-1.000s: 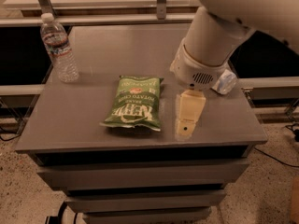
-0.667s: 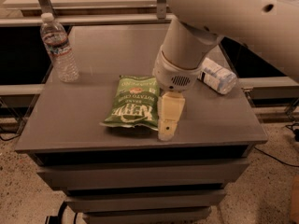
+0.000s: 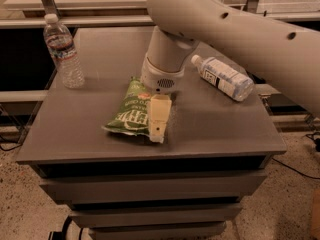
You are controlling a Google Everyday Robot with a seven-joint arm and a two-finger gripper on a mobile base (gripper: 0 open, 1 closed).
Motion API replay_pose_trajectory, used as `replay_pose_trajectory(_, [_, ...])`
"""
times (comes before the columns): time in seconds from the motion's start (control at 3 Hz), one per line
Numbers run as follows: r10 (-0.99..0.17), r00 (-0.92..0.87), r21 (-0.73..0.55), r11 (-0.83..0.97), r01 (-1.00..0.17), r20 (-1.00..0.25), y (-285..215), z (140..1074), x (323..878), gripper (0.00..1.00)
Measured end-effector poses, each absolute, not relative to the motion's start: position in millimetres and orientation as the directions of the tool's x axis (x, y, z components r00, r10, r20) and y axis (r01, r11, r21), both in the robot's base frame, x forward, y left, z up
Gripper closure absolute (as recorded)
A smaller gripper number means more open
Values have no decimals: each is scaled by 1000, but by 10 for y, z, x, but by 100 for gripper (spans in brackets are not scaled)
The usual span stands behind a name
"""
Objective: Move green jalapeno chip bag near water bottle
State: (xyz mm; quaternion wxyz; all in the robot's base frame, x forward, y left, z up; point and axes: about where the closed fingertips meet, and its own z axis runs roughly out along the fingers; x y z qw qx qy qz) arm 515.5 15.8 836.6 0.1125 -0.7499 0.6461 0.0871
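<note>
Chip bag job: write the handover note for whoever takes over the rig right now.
Gripper: low over the right edge of the chip bag, near the front of the table. Whether it has a grip cannot be told.
Chip bag: lying flat at front centre.
Water bottle: upright at the back left corner, well apart from the bag.
Second bottle: on its side at the right, not part of the job.
Done: gripper brought to the bag.
Left: secure the bag, carry it left and back, set it down beside the water bottle.
</note>
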Motion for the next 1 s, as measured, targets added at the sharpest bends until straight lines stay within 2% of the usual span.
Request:
replay_pose_trajectory(0.33, [-937,192,-37,-189,-981,-293,351,8171,5350,18])
replay_pose_trajectory(1.0, [-933,201,-28,-202,-979,-297,388,8207,5405,64])
